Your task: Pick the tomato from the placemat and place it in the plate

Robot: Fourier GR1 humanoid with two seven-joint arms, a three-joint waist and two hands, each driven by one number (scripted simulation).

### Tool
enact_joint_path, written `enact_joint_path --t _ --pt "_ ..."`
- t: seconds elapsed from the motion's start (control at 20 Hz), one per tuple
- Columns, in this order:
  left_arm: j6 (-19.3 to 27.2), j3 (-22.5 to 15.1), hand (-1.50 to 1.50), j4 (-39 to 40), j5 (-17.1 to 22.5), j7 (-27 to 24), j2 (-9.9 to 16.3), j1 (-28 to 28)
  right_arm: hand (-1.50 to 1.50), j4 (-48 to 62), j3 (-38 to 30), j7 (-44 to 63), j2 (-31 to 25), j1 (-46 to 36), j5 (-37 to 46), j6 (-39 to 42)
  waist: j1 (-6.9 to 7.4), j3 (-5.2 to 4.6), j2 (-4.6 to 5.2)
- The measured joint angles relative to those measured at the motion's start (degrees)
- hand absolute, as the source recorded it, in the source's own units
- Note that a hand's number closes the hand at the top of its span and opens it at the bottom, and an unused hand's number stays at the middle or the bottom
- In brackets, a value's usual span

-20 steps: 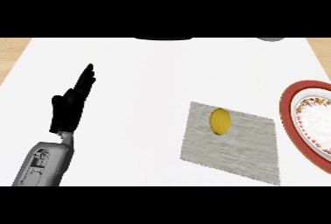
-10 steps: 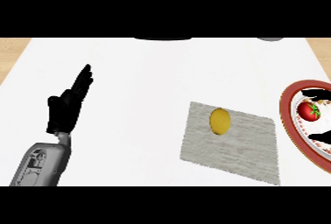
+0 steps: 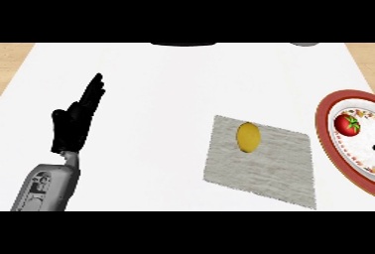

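The tomato (image 3: 347, 124) sits in the red-rimmed plate (image 3: 327, 130), far off to the right of the left hand (image 3: 73, 124). It looks like the job is done. The tomato is round, so it has no long side. The left hand rests open, fingers straight and pointing up, holding nothing. The right hand does not show (that side is nearer the plate). A yellow lemon (image 3: 248, 137) lies on the grey placemat (image 3: 265, 168), between the hand and the plate.
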Motion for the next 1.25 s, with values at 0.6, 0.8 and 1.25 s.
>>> enact_joint_path --t 0.6,0.8,1.25 --pt "-0.39 0.21 0.0 0.46 -0.12 -0.93 -0.45 -0.4 -1.5 8.33 -9.62 5.21 -14.17 3.07 -9.28 7.77 0.57 0.37 0.66" --pt "-0.59 0.36 0.0 0.37 0.04 -1.05 -0.47 -0.51 -1.5 8.11 -10.03 5.93 -16.24 4.64 -9.96 9.17 0.56 0.5 0.74" --pt "-0.37 0.58 0.0 0.56 0.06 -1.37 -0.79 -0.46 -1.5 6.86 -10.57 6.26 -17.67 7.5 -11.32 9.87 0.52 0.78 0.89"
